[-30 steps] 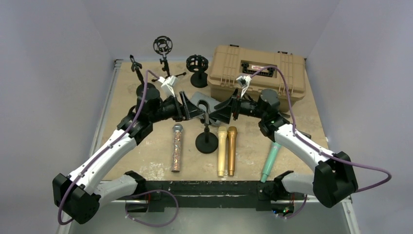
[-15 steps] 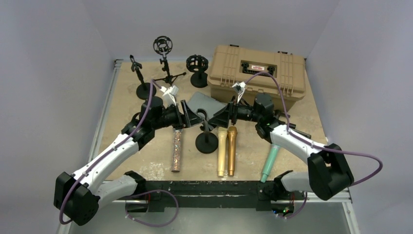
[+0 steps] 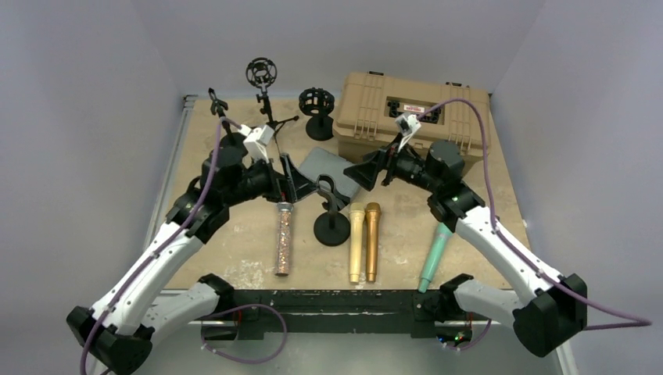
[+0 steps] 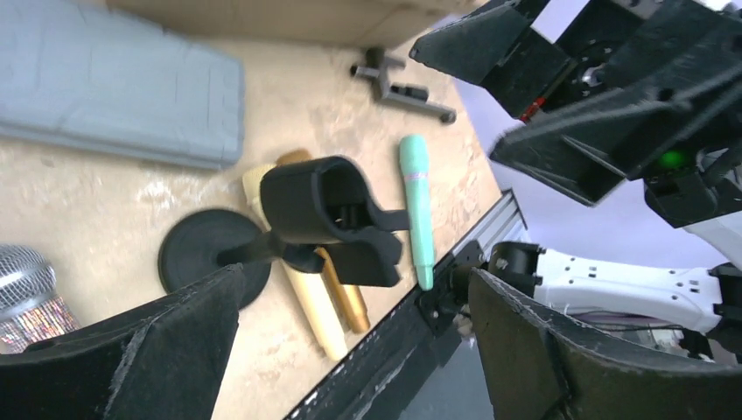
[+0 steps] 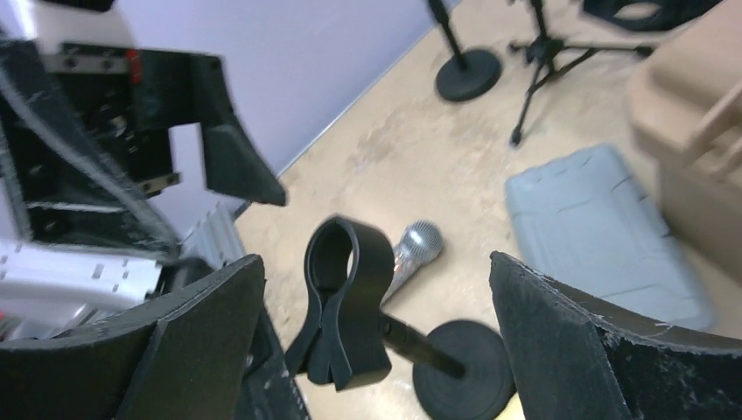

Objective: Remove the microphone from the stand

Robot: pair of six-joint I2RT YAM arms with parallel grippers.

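Observation:
The black stand (image 3: 331, 226) rises from a round base at mid-table, and its clip (image 3: 324, 187) holds nothing. A silver-headed glitter microphone (image 3: 283, 234) lies flat just left of the base. Two gold microphones (image 3: 364, 241) lie to its right, and a teal one (image 3: 434, 258) lies further right. My left gripper (image 3: 299, 182) hangs open just left of the clip. My right gripper (image 3: 358, 173) is open to the clip's upper right. In the wrist views the clip (image 4: 328, 210) (image 5: 346, 297) shows between open, empty jaws without touching the left gripper (image 4: 354, 282) or the right gripper (image 5: 376, 262).
A grey pad (image 3: 332, 166) lies behind the stand. A tan hard case (image 3: 414, 117) fills the back right. At the back left stand a small clip stand (image 3: 227, 129), a tripod with a shock mount (image 3: 262, 78) and a black cage mount (image 3: 317, 105).
Both grippers have opened wider and drawn back from the stand's clip, the left one leftward and the right one up to the right. The microphones on the table have not moved.

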